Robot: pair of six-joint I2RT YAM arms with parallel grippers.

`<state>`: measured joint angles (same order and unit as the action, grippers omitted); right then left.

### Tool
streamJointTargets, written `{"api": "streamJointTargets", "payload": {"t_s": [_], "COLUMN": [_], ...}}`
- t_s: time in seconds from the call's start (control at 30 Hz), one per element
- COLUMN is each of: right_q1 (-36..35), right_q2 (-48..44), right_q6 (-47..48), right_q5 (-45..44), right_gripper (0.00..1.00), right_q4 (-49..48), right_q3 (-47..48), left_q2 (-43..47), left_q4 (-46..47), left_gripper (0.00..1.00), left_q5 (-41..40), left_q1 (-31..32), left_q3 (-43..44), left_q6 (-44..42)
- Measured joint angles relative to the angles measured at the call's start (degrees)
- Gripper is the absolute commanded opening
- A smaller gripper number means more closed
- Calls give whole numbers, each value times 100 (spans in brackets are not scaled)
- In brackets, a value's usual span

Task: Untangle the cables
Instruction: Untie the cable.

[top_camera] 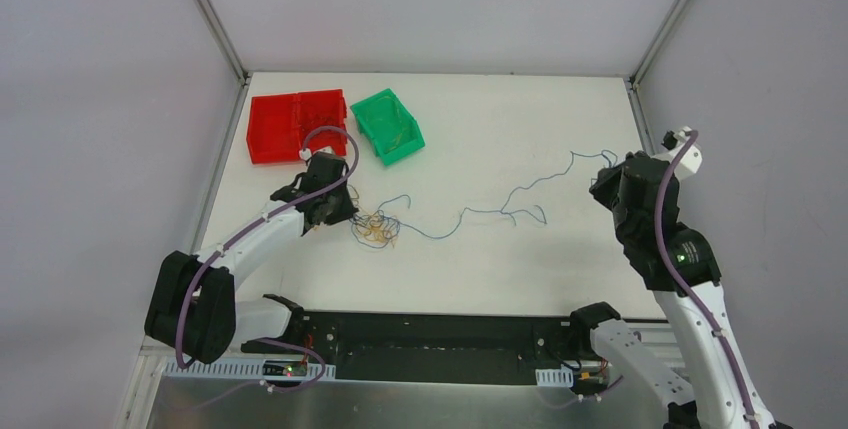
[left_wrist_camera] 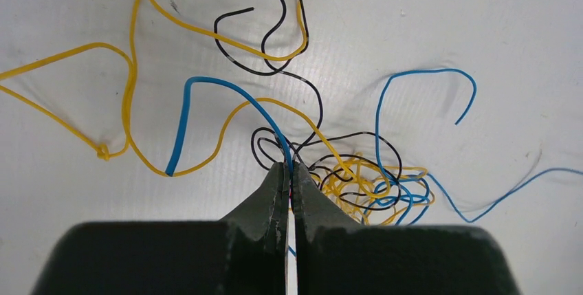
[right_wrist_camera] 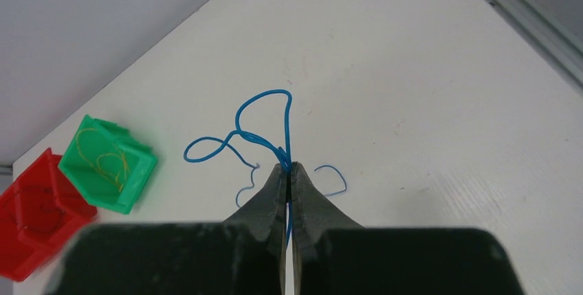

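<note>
Left gripper (left_wrist_camera: 289, 168) is pinching a blue strand (left_wrist_camera: 178, 126) at the edge of the clump of cables (top_camera: 377, 228), jaws closed tight on it; the clump is lying on the table (top_camera: 500, 119) left of centre, near the green bin (top_camera: 388, 127). Right gripper (right_wrist_camera: 289, 168) is clamping the long blue cable (right_wrist_camera: 288, 130) with jaws fully closed, hanging over the table's right side, the cable trailing back toward the clump. Possibly the same wire as the strand, hard to tell.

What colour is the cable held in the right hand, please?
Blue cable; clearest in right wrist view.
</note>
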<state>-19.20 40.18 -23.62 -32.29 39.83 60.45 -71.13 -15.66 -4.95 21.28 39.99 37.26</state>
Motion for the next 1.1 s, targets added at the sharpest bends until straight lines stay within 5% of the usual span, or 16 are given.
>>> {"api": "streamJointTargets", "payload": {"t_s": [0.2, 0.57, 1.1], "right_q1": [0, 0, 0], "right_q2": [358, 1399, 2214], "right_q6": [33, 315, 358], "right_q5": [772, 1158, 1386], "right_gripper": [0, 0, 0], "right_q4": [26, 179, 286], "right_q3": [750, 4151, 5381], "left_q2": [-11, -275, -345], "left_q4": [-2, 15, 31], "left_gripper": [0, 0, 0], "left_q5": [179, 72, -109], "left_q1": [96, 164, 374], "left_q3": [2, -50, -286], "left_q6": [-17, -9, 20]}}
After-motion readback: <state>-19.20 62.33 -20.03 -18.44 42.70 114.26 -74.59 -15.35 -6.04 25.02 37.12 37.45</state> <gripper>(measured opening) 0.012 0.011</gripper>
